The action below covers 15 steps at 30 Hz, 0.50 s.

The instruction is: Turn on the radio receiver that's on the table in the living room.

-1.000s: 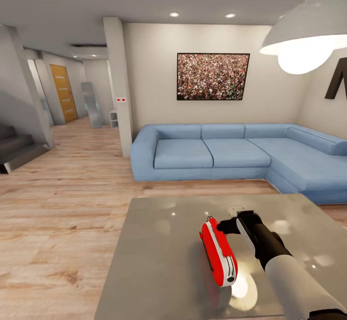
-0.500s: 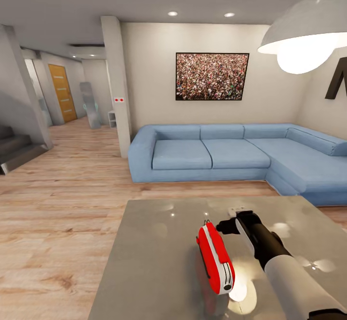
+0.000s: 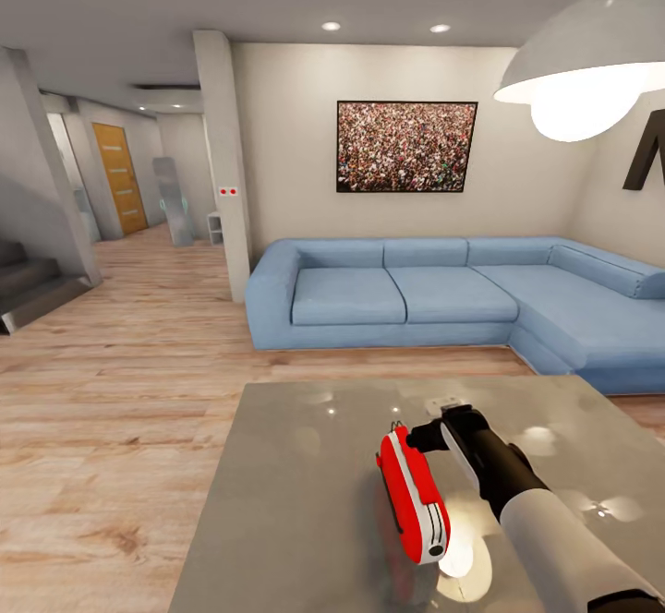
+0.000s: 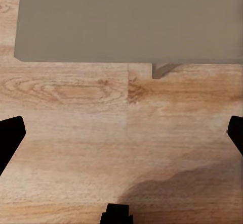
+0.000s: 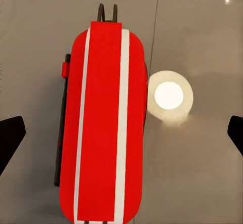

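1. Sitting on the glossy grey worktop (image 3: pixel 305 502), the red radio receiver (image 3: pixel 413 493) is seen side-on in the head view, around the middle of the visible top; a white band runs along it and a thin dark handle (image 5: pixel 61 133) along one side.
2. The right end effector (image 3: pixel 413 436) is held just beside the radio's far end, pretty much at it; actual contact can't be made out; in the right wrist view its fingers (image 5: pixel 10 138) are spread wide with the radio between them, nothing gripped.
3. The left end effector (image 4: pixel 121 138) is hung over the wood floor (image 4: pixel 76 133) by the worktop's edge, fingers spread wide, nothing held.
4. A blue sofa (image 3: pixel 443 294) is seen behind the worktop; a lamp glare (image 5: pixel 169 95) is reflected next to the radio.
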Tool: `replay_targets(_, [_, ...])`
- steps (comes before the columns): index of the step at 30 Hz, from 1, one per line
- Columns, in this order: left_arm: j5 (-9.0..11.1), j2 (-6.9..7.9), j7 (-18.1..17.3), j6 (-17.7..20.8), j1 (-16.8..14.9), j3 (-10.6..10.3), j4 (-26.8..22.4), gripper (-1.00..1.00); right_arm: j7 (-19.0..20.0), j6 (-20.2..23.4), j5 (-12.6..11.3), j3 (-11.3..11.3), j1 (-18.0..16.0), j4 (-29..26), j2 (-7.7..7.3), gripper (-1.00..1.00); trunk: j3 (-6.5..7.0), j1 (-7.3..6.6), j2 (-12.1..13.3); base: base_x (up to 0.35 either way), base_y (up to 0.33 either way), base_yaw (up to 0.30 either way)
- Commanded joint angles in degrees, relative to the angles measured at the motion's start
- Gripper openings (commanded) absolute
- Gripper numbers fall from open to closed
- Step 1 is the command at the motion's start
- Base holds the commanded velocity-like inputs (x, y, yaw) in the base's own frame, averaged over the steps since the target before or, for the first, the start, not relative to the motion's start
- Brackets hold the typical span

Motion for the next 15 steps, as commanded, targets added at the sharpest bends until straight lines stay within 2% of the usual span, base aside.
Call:
replay_targets(1, [0.0, 0.00, 0.0, 0.0, 0.0, 0.0, 0.0, 1.00, 0.0, 0.0, 0.0, 0.0, 0.0, 0.0, 0.00, 1.00, 0.00, 0.00, 0.0, 0.000, 0.013, 0.000])
replay_targets(6, [0.0, 0.21, 0.0, 0.1, 0.0, 0.3, 0.0, 1.00, 0.0, 0.0, -0.1, 0.1, 0.0, 0.0, 0.00, 1.00, 0.00, 0.00, 0.0, 0.000, 0.107, 0.000])
replay_targets(15, [0.0, 0.32, 0.0, 0.1, 0.0, 0.5, 0.0, 1.00, 0.0, 0.0, -0.4, -0.1, 0.0, 1.4, 0.00, 1.00, 0.00, 0.00, 0.0, 0.000, 0.013, 0.000])
